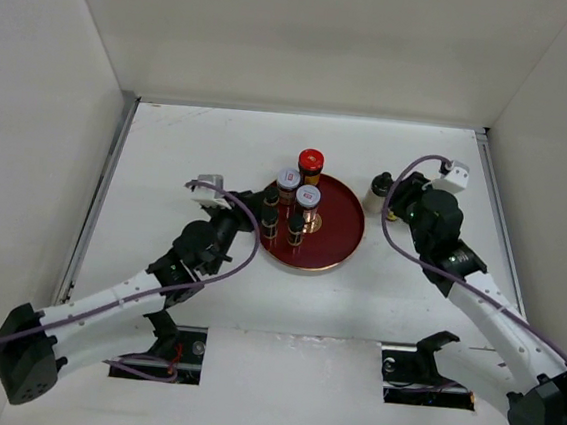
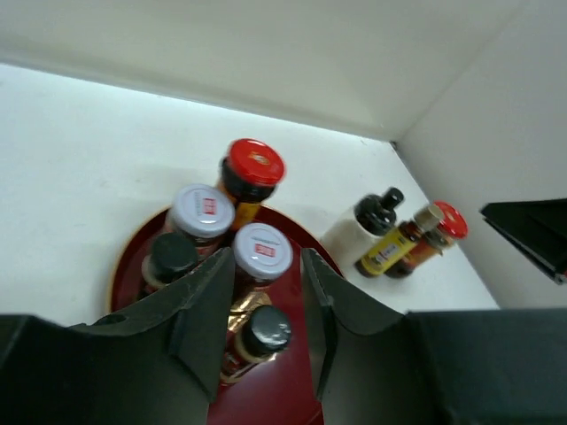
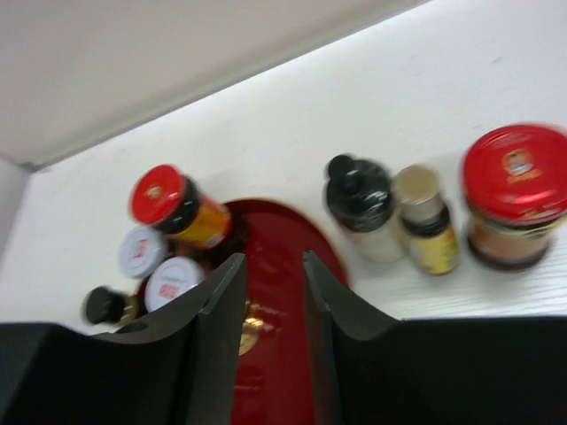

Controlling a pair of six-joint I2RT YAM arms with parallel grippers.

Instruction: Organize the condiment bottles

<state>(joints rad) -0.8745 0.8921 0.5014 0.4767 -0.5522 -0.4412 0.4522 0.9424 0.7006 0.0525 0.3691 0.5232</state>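
Six condiment bottles stand on the round dark-red tray [image 1: 336, 243]: a red-capped jar [image 1: 310, 162], two white-lidded jars [image 1: 287, 180] [image 1: 308, 197] and three small black-capped bottles [image 1: 269, 216] [image 1: 295, 230]. My left gripper [image 1: 251, 217] is open at the tray's left side. In the left wrist view [image 2: 266, 266] one black-capped bottle [image 2: 264, 329] stands between its jaws, close to the left finger. My right gripper [image 1: 394, 208] is open and empty at the tray's right rim. Right of the tray stand a white black-capped bottle [image 3: 359, 195], a slim yellowish bottle [image 3: 423, 217] and a red-capped jar [image 3: 514, 186].
White walls close in the table on the left, back and right. The right arm hides most of the three bottles beside the tray in the top view; only the white bottle [image 1: 379, 192] shows. Two dark openings [image 1: 165, 352] [image 1: 424, 372] lie near the arm bases.
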